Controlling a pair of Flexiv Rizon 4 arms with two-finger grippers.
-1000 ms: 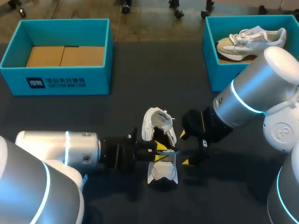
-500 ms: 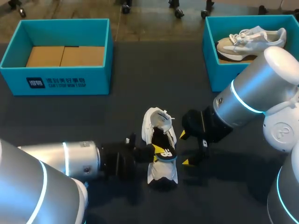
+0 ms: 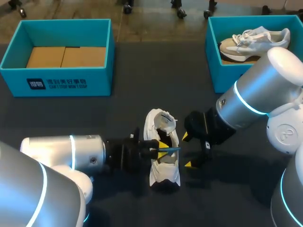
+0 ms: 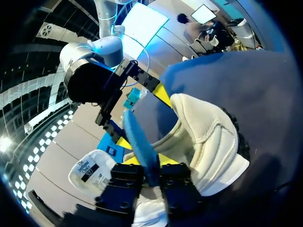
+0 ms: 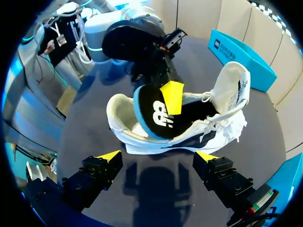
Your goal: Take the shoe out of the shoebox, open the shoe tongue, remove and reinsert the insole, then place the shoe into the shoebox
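Currently the shoe [image 3: 158,122] sits on the dark table [image 3: 142,94] near its front middle, well apart from both boxes. Bare tabletop separates the shoe from the boxes along the far edge. My left arm comes in low from the left and my right arm from the right, so the shoe has a gripper on each side.

The left box [image 3: 57,85] is an open teal carton in the far left corner, holding flat brown cardboard [image 3: 66,56]. The right box [image 3: 213,66], also teal and open, stands in the far right corner and holds a second shoe [image 3: 253,40], pale with white laces.

The shoe on the table is white with a pale lining. Its tongue [image 5: 235,85] is pulled up and back, and loose laces [image 5: 222,124] lie beside it. The insole [image 5: 156,116] is black on top with a blue rim and stands tilted up out of the shoe opening.

The left gripper [image 3: 163,149] reaches over the opening, and its fingers are pinched onto the rim of the insole. The right gripper [image 3: 188,150] is spread wide just beside the shoe, and neither finger touches it.
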